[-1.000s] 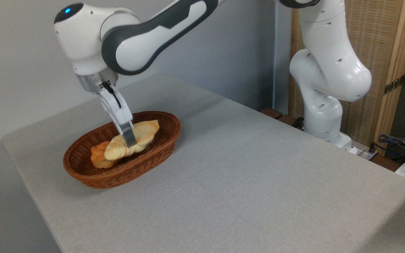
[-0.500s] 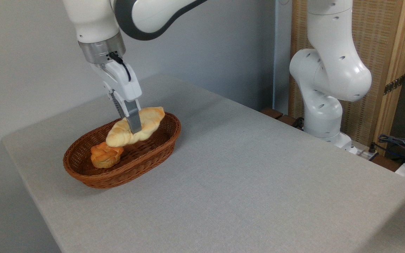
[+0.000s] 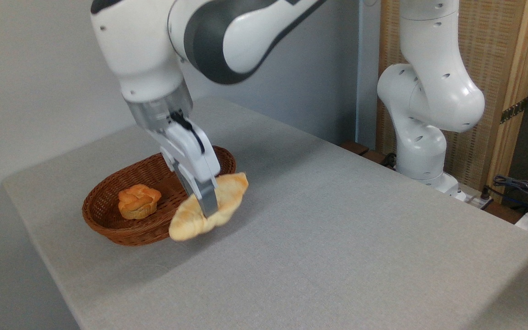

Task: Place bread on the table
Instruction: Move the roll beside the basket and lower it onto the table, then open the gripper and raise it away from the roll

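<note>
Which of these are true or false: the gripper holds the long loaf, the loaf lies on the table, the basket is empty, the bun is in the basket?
1. The gripper holds the long loaf. True.
2. The loaf lies on the table. False: it hangs in the air at the rim of the basket.
3. The basket is empty. False: one bun is inside.
4. The bun is in the basket. True.
</note>
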You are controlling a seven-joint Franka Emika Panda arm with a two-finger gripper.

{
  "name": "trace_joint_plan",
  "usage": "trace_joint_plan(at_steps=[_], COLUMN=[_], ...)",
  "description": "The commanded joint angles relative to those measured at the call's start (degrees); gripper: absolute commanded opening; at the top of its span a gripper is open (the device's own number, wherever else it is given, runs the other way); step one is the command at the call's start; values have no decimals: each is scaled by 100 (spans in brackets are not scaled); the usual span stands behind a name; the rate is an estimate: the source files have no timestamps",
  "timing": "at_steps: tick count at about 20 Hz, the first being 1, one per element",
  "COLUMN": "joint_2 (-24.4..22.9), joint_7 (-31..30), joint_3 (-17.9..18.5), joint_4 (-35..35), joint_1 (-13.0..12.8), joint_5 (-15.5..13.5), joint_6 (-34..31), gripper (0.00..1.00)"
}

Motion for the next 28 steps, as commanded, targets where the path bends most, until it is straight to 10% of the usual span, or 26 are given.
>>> trace_joint_plan(at_steps=[1, 28], joint_2=[190, -47], joint_7=[257, 196], joint_3=[144, 135], joint_4=[39, 451], joint_1=[-55, -73], joint_5=[45, -298], joint_6=[-39, 14], gripper=[99, 100])
